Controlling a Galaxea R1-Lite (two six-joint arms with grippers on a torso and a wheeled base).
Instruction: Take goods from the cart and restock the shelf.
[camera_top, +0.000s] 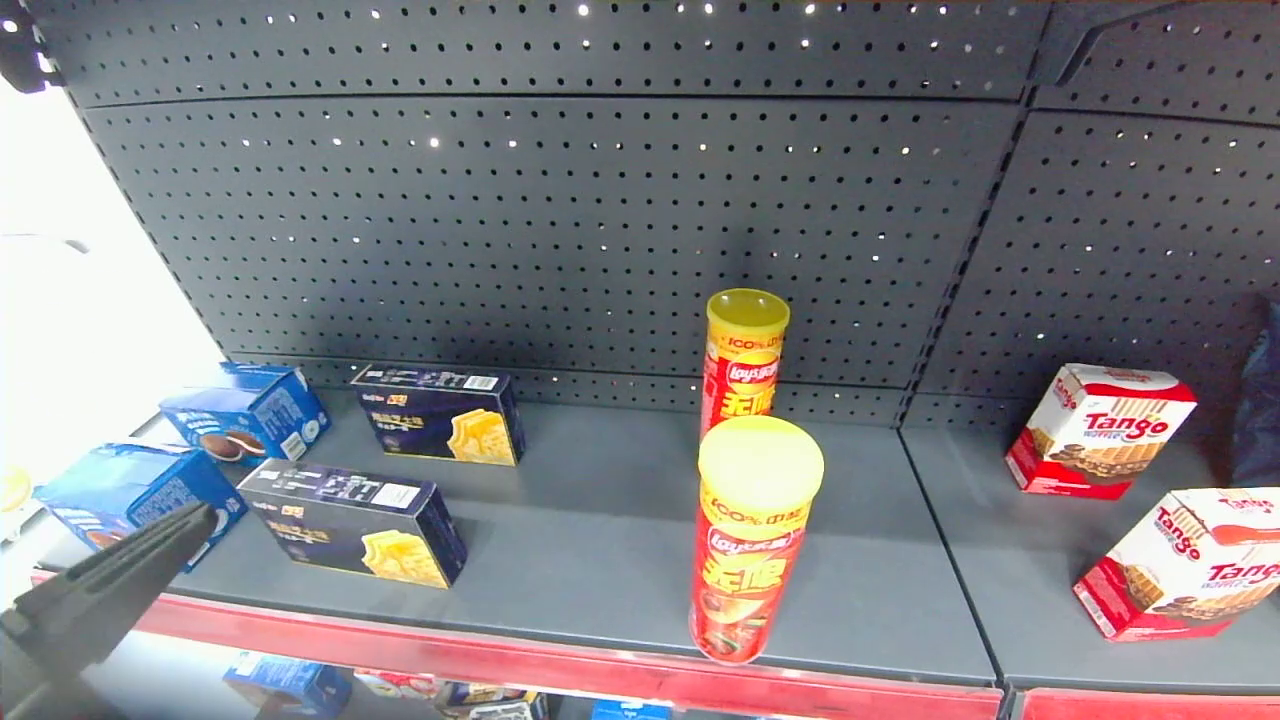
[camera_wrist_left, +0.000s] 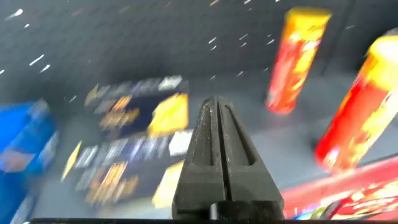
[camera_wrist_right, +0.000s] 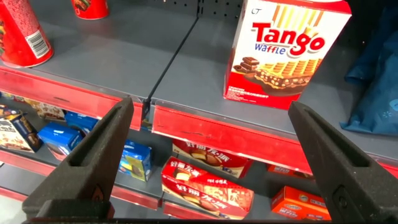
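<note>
We are holding the left gripper near the left end of the shelf, by its red front lip, fingers pressed together on nothing. The right gripper is hanging before the lip below a wafer box, fingers spread wide and empty. Farther in, goods are standing on the shelf, one chip can near the lip and a second chip can behind it; we are judging such cans light, stiff, slick and tippy, best clasped around mid-body.

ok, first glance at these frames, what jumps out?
The front chip can and rear chip can, red and yellow, stand upright in the middle of the shelf, one behind the other. Red-and-white wafer boxes sit in its right bay. The left gripper, fingers shut, hangs by its front left edge.
</note>
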